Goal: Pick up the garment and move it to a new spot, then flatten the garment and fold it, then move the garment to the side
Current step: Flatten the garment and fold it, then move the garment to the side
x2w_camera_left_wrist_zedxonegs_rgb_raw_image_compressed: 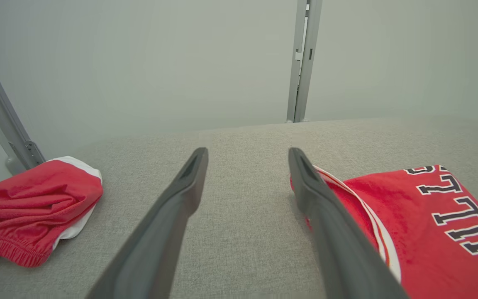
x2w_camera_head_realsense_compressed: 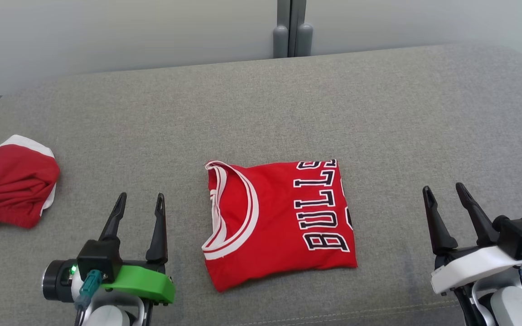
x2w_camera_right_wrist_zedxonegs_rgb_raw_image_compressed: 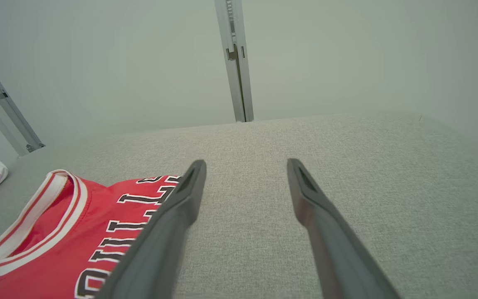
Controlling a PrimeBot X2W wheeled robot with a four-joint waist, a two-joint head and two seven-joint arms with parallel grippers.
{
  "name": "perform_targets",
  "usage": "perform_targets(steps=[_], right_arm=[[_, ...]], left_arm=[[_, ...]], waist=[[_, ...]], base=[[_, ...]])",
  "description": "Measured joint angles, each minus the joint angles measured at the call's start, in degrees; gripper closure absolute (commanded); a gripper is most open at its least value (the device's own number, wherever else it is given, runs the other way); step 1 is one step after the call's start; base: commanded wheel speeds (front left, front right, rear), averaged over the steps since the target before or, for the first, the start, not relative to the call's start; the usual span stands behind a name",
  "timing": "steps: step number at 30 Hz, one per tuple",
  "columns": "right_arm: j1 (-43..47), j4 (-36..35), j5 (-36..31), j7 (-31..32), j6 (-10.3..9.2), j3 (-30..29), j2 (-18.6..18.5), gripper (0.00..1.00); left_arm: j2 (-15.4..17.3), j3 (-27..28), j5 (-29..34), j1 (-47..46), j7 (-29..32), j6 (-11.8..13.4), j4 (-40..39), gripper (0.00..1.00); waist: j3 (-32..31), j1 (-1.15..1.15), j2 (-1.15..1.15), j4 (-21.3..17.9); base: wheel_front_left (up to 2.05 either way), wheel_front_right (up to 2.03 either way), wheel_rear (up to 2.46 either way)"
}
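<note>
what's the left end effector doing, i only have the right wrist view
Observer: The left end effector is open and empty, on the collar side of the folded jersey.
Operator: is the whole jersey folded
Observer: Yes, the head view shows a compact rectangle, collar toward the robot's left, BULLS lettering toward its right.
Operator: what's the red bit at my far left
Observer: A bunched red garment with white trim, lying apart from the jersey.

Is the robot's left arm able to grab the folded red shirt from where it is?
Probably yes. The left gripper is open, and only bare grey cushion lies between it and the shirt.
</note>
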Motion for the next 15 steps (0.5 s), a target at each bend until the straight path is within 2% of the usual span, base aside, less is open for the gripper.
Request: perform_targets(steps=[15], right_arm=[[2.16,-1.49,-1.07,1.57,0.0,-2.11,0.93,0.0]], left_arm=[[0.55,-0.69,-0.29,1.41,0.89,0.54,-0.1,0.0]], waist=[[-0.78,0.0,0.0,1.25]], base=[[0.0,0.0,0.0]])
